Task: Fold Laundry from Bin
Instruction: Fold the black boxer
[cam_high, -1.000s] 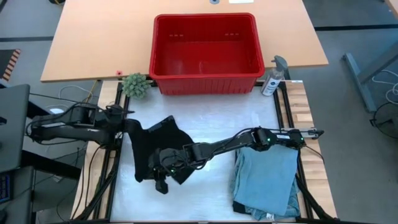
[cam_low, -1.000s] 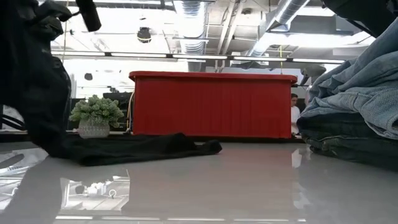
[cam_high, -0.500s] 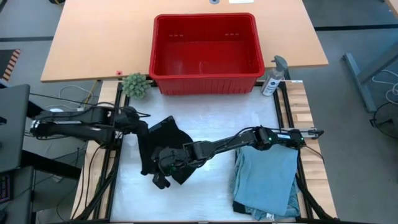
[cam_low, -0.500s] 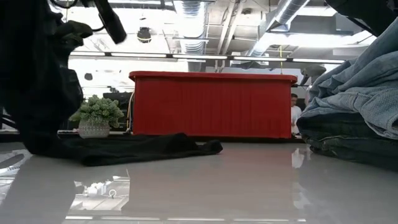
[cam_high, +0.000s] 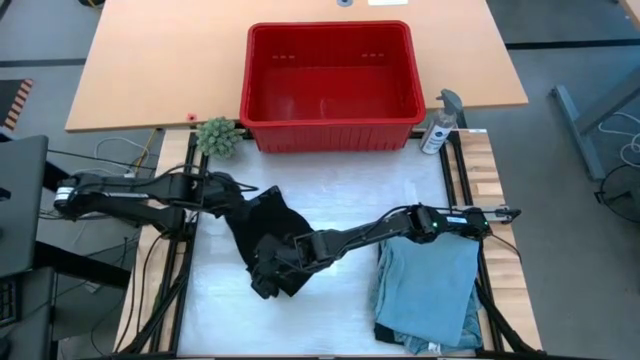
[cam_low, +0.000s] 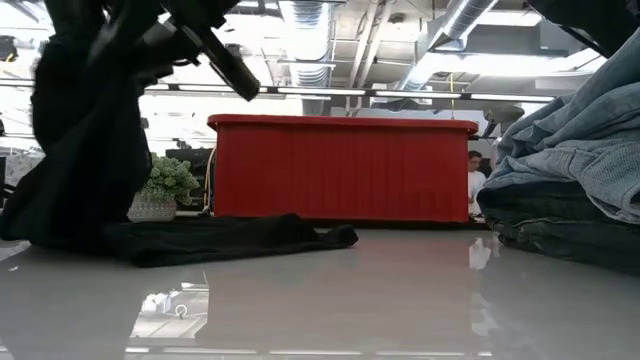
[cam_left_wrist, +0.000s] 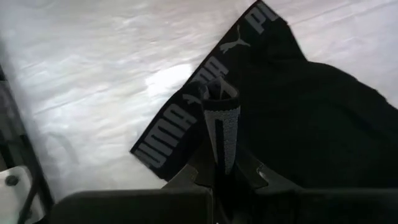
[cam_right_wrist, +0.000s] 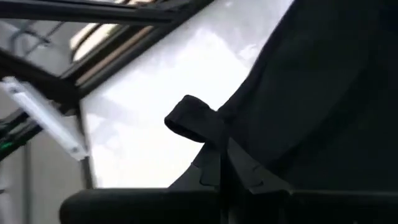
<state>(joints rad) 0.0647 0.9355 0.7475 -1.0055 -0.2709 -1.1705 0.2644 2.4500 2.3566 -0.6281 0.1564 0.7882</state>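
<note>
While both jaws pinch the black item (cam_high: 268, 232), I'm mid-fold on the tabletop (cam_high: 340, 190).
Left gripper (cam_high: 228, 190) clamps the waistband, right gripper (cam_high: 268, 272) the other edge; I'd keep tension even, bin (cam_high: 330, 125) empty behind.

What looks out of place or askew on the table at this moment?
Nothing spilled or damaged. The black garment is bunched and half lifted, pinched by the left gripper and the right gripper. The bin is empty. The folded stack lies just inside the mat's near edge.
</note>
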